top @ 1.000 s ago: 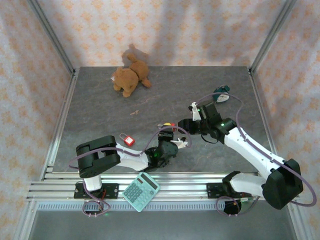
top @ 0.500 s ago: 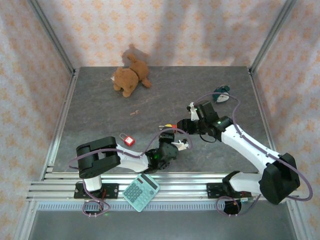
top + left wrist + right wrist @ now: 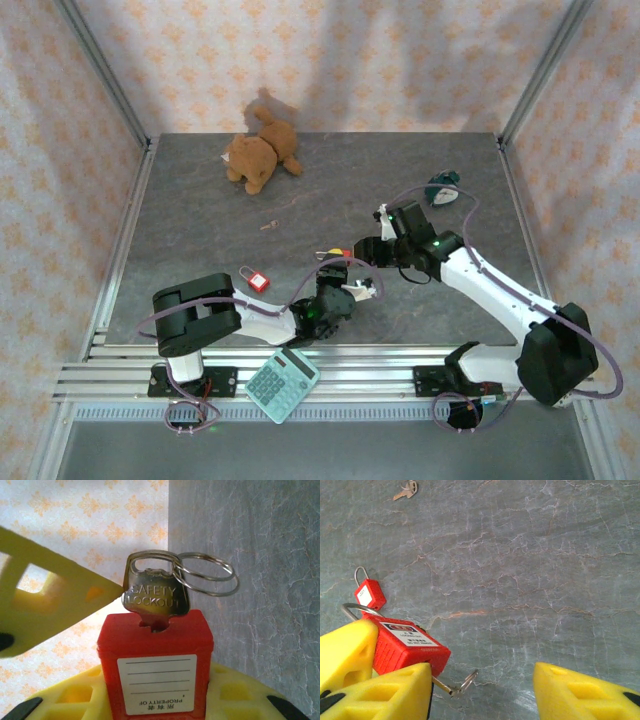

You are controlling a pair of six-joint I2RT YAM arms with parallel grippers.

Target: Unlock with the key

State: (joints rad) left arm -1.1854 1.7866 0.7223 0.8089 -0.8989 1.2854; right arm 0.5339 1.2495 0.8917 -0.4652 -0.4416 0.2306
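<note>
My left gripper (image 3: 155,702) is shut on a red padlock (image 3: 155,665) and holds it off the table, keyhole end away from the wrist. A silver key (image 3: 155,592) stamped SAFETY LOCKOUT sits in the keyhole, with its ring (image 3: 207,575) hanging to the right. In the right wrist view the same padlock (image 3: 407,647) shows its shackle at the far left, and the key (image 3: 452,686) sticks out between the yellow fingers of my open right gripper (image 3: 480,695), close to the left one. From above, the two grippers meet near the table's centre front, the right gripper (image 3: 362,250) beside the padlock (image 3: 338,256).
A second small red padlock (image 3: 256,281) lies on the table left of the grippers, and a loose key (image 3: 268,225) lies farther back. A brown teddy bear (image 3: 261,156) sits at the back, a teal object (image 3: 443,189) at the right, and a calculator (image 3: 283,378) on the front rail.
My right gripper has shifted slightly left toward the key and narrowed a little. The left gripper and the padlock have not moved.
</note>
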